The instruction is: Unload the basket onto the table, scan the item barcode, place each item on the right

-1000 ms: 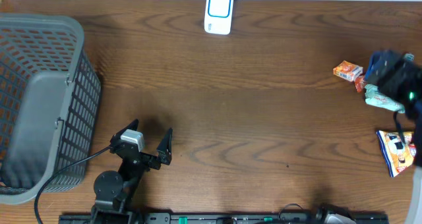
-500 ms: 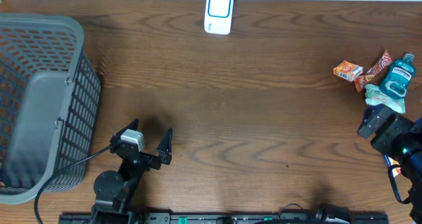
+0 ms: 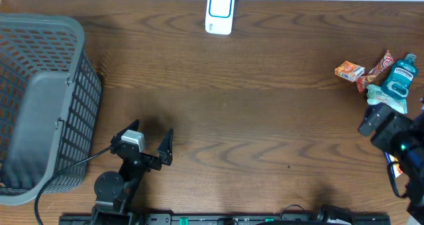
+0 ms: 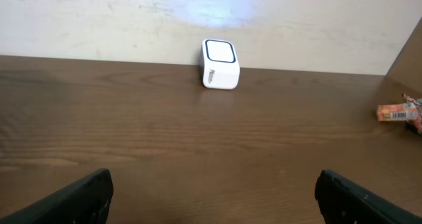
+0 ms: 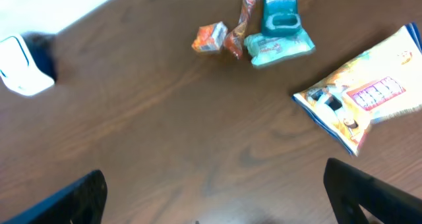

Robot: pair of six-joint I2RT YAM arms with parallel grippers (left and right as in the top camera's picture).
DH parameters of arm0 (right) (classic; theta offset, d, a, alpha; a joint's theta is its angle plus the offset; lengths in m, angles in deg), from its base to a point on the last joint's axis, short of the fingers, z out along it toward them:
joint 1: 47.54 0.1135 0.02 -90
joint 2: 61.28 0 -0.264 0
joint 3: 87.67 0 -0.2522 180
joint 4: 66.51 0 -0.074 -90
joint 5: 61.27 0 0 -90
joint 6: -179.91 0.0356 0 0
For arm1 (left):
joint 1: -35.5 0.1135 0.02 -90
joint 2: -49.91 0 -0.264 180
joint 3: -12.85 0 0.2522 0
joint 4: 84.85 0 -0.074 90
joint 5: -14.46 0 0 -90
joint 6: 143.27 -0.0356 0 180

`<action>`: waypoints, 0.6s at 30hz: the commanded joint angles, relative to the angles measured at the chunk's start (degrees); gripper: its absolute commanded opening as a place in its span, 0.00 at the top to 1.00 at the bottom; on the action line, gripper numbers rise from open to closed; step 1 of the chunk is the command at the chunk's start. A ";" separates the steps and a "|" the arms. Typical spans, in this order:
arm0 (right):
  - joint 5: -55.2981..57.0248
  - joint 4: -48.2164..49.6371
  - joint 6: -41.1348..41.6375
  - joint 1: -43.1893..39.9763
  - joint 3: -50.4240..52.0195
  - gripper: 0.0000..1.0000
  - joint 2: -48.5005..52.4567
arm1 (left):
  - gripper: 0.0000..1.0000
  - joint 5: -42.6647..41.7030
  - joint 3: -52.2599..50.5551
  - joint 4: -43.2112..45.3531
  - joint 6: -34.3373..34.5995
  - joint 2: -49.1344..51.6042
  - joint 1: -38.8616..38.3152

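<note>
1. I read the right gripper with jaws spread wide and empty; left gripper likewise.
2. Snack packet lies flat on the counter, at 2 o'clock of the right jaws in the wrist view, long axis 8-to-2.
3. Right arm nearer; scanner well apart at 10.

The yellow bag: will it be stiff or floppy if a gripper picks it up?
The yellow bag lies flat and looks like a thin printed pouch, so it is probably floppy and light. Its surface seems glossy, so it may slip. A hard pinch might crush what is inside.
</note>
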 commanded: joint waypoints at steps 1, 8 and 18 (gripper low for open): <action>-4.48 6.93 -0.07 1.81 8.96 0.01 -5.25 | 0.02 -0.55 -1.11 -1.73 -0.37 -0.22 0.24; -14.34 39.06 -0.04 5.95 40.13 0.01 -26.49 | 0.02 -0.55 -1.11 -1.73 -0.37 -0.22 0.24; -15.67 72.46 -0.11 10.32 70.29 0.01 -47.21 | 0.02 -0.55 -1.11 -1.73 -0.37 -0.22 0.24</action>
